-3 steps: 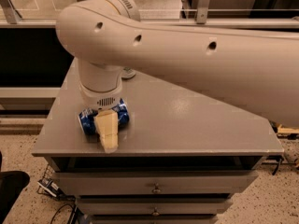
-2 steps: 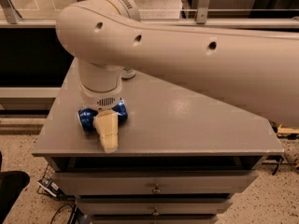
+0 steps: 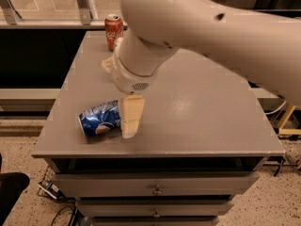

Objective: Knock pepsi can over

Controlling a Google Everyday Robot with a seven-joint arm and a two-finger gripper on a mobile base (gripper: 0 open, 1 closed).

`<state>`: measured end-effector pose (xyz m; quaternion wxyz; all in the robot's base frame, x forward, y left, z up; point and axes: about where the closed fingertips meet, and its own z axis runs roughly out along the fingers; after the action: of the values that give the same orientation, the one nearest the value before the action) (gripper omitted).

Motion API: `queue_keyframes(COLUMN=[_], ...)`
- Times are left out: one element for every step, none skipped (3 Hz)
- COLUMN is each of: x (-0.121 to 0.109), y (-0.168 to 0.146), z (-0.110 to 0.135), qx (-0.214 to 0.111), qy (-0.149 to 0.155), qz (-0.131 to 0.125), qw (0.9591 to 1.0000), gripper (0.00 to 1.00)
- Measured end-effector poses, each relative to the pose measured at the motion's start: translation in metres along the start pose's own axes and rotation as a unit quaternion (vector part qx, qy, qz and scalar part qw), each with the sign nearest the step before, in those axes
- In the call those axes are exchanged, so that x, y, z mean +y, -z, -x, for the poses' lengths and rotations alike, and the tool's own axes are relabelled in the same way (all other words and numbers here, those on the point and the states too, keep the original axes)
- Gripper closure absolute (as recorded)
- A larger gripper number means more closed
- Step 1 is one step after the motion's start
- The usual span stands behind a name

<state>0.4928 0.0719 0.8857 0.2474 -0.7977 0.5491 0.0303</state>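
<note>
Though flat, pepsi can [image 3: 99,119] lengthwise left-right; gripper [image 3: 129,122] at its right end, opening unclear.

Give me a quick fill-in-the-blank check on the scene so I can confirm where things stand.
1. The pepsi can lies on its ____ on the grey table.
2. The red cola can stands ____ at the table's far edge.
3. The end effector is at the pepsi can, near the table's ____ edge, the one above the drawers.

Missing words: side; upright; front.
</note>
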Motion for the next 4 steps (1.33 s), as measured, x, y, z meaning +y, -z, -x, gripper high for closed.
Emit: queue_keyframes(x=[-0.021,-0.037,-0.042,-0.043], y=[0.047,0.074,0.096,0.121], z=[-0.050,-0.099,-0.135,-0.165], qx=[-0.058,-0.110,-0.164,-0.209], qy=[-0.039,-0.079,-0.160,-0.245], qz=[-0.072,-0.130,-0.176,-0.215], qw=[0.9950,0.9822,0.9573,0.9218], gripper=[0.00,0.00,0.00,0.00])
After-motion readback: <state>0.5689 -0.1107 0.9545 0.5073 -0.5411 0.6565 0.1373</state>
